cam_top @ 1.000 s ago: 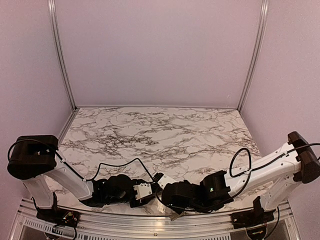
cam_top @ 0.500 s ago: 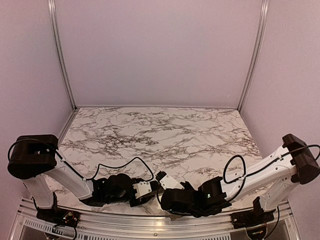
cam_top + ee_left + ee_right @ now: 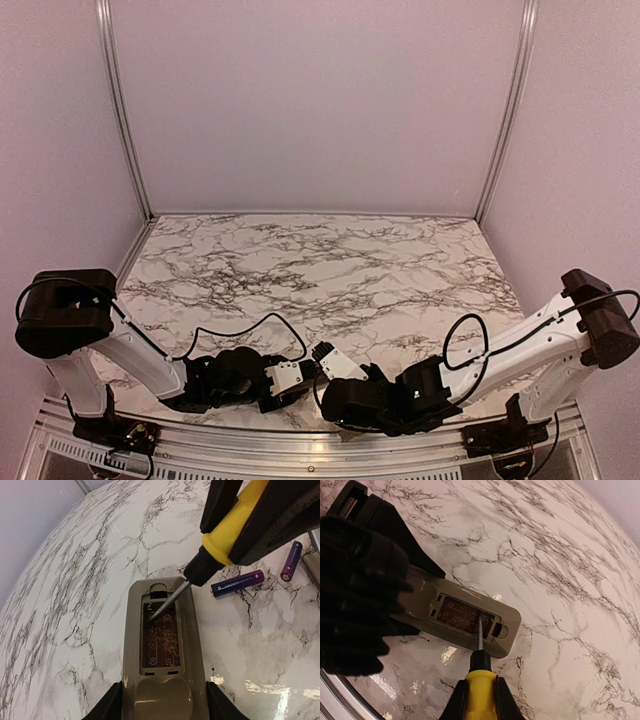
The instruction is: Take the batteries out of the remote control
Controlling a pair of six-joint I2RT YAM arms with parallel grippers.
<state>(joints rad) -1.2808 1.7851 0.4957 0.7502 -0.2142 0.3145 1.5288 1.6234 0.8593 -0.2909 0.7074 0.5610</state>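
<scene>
While back-up, remote (image 3: 161,682) between left fingers (image 3: 107,709).

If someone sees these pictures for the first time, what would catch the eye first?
The yellow-handled screwdriver, gripped by the right fingers, pokes its tip into the open, empty battery recess of the remote control, which lies back-up between the left fingers. Beside it, on its right in the left wrist view, two purple batteries lie loose on the marble table.
</scene>
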